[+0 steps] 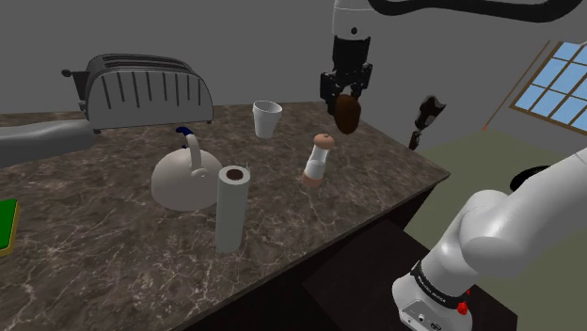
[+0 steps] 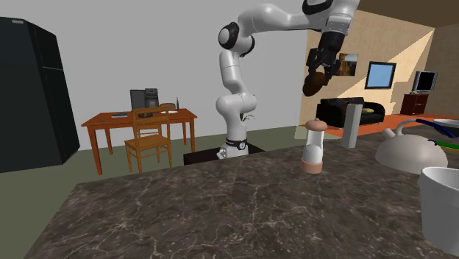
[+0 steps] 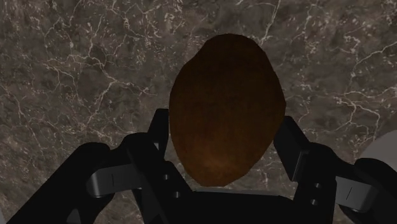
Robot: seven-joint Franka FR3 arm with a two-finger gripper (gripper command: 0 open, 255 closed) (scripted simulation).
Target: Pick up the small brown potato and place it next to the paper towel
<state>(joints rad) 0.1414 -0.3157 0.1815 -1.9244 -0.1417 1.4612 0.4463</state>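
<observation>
I hold the brown potato (image 1: 349,113) high over the surface (image 1: 122,273) — jaws clenched on its sides — height enough, I judge, to clear the shaker (image 1: 319,160) toward the paper towel (image 1: 230,209).

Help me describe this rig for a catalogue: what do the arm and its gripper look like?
The arm is glossy white, built of rounded tube-like segments with dark bands at the joints. Near its base, a dark ring carries small lettering, with red marks beside it. The gripper is all black and blocky, with two flat fingers.
</observation>
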